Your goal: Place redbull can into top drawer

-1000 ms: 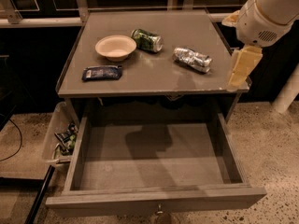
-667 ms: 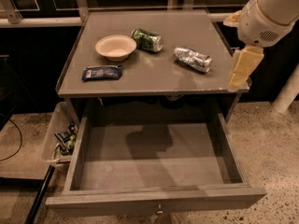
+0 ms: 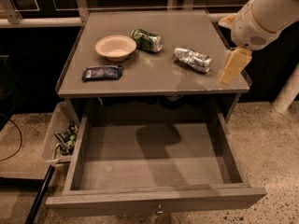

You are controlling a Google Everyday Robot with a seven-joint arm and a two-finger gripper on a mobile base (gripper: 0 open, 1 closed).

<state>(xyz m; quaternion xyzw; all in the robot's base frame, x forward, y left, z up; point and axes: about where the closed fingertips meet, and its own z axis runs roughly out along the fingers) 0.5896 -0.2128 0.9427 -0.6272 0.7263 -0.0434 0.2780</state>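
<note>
The redbull can (image 3: pixel 192 59), slim, shiny and silver, lies on its side on the right part of the grey table top (image 3: pixel 154 76). The top drawer (image 3: pixel 154 157) stands pulled out below the table, its flat grey bottom bare, with a small knob (image 3: pixel 160 212) at front centre. My gripper (image 3: pixel 232 67), with pale yellowish fingers, hangs from the white arm (image 3: pixel 261 17) over the table's right edge, a little to the right of the can and apart from it. It holds nothing that I can see.
A beige bowl (image 3: pixel 115 46) and a green can (image 3: pixel 147 39) sit at the table's back left. A flat dark blue snack packet (image 3: pixel 102 72) lies front left. A clear plastic bin (image 3: pixel 60 136) with wrappers hangs left of the drawer. A white post (image 3: pixel 287 94) stands at right.
</note>
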